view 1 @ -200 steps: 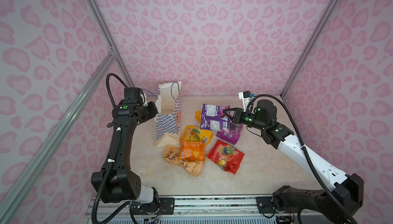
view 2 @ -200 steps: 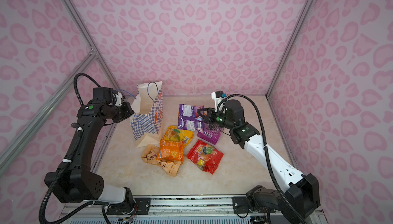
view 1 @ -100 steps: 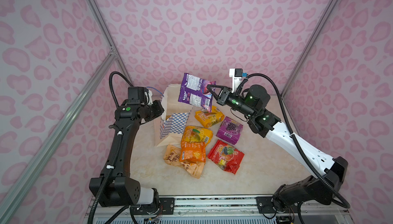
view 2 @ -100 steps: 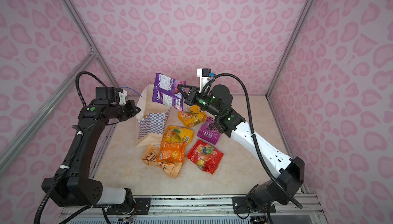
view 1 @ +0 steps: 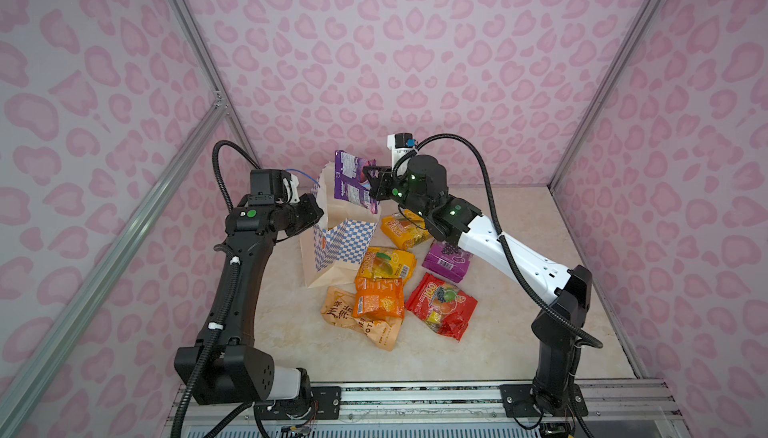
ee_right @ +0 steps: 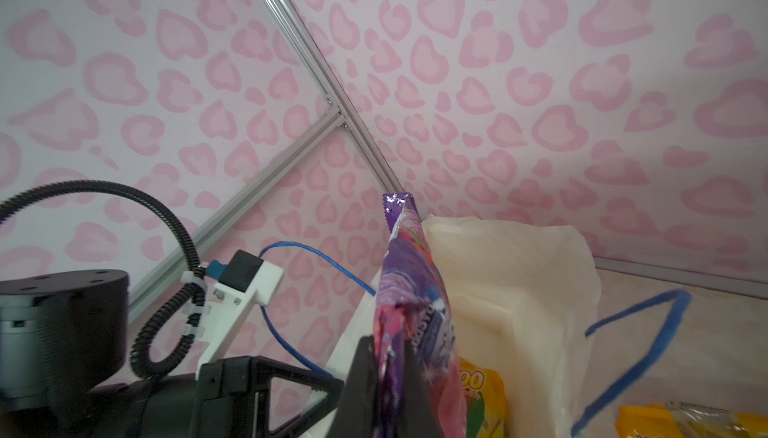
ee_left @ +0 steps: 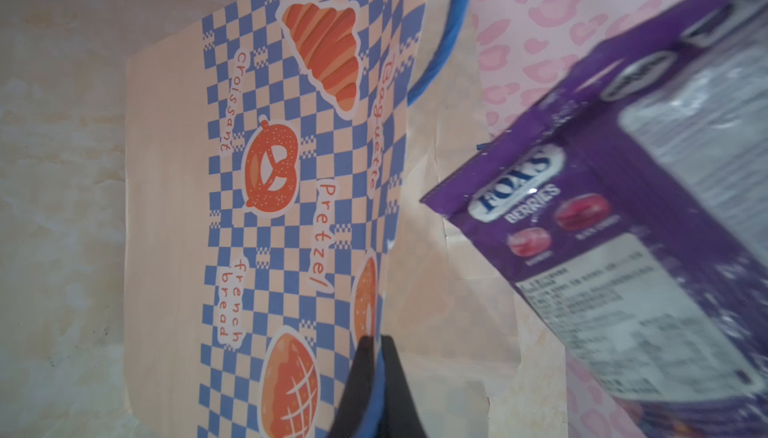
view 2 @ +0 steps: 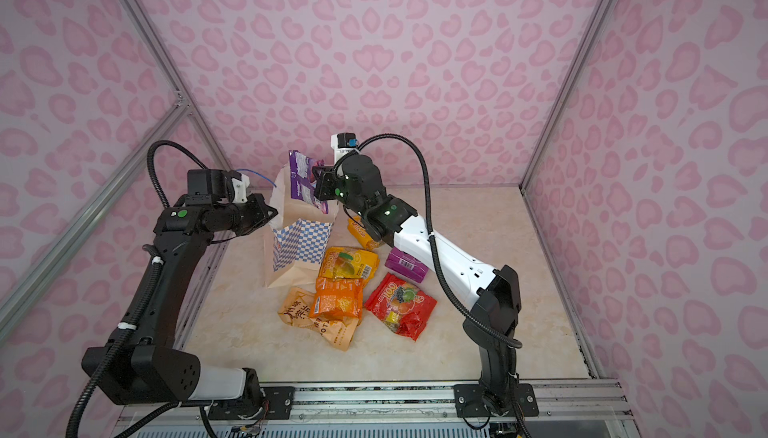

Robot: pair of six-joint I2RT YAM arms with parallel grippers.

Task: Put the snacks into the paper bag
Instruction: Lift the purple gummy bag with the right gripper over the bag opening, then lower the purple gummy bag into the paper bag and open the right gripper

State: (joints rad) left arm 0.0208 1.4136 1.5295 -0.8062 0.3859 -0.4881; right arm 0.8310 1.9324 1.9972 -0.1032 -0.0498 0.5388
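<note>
The right tool (view 1: 370, 190) is clamped on the side edge of a purple packet (view 1: 353, 184) and holds it upright over the open mouth of the paper bag (view 1: 336, 244); whether its lower edge is already below the rim, I cannot tell. The bag stands on the bench (view 1: 519, 215), toward the left arm. The left tool (view 1: 316, 212) is closed on the bag's rim, and in the left wrist view its fingers (ee_left: 353, 382) pinch the paper edge. Beside the bag lie the other snacks: a yellow packet (view 1: 401, 230), a wide yellow packet (view 1: 384, 263) touching the bag's foot, an orange packet (view 1: 378, 300) partly on a tan chip bag (view 1: 338, 311), a red packet (view 1: 440, 303) and a small purple pack (view 1: 446, 259) half hidden behind the right arm
</note>
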